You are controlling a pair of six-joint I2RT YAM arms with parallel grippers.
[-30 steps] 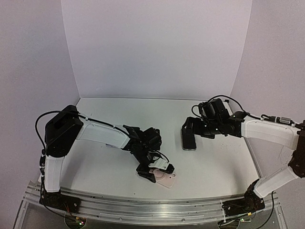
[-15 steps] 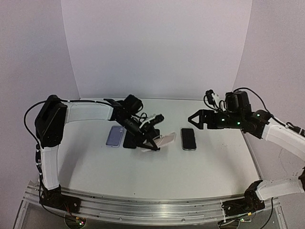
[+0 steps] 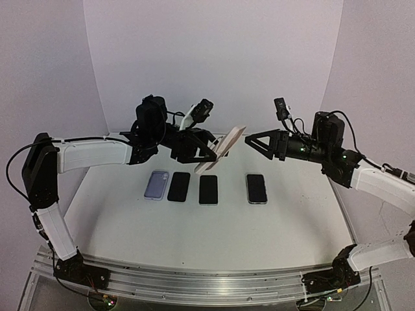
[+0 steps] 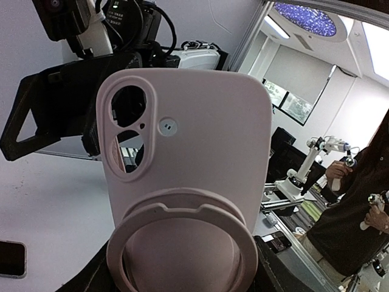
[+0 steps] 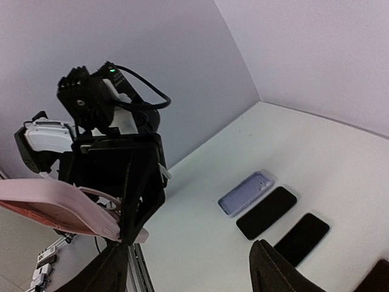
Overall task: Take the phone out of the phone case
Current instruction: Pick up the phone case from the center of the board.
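Pink ringed phone case (image 3: 228,141) aloft, clear of white surface (image 3: 194,223).
Left jaws grasp its lower end; right jaws released, near its top edge; camera cut-outs see-through.

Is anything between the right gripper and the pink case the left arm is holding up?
Nothing visible does. The right gripper faces the pink case, held by the left gripper, across open air; the phones lie on the table below that gap.

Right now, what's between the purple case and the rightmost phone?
Two black phones lie between the purple case and the rightmost phone, in the top view.
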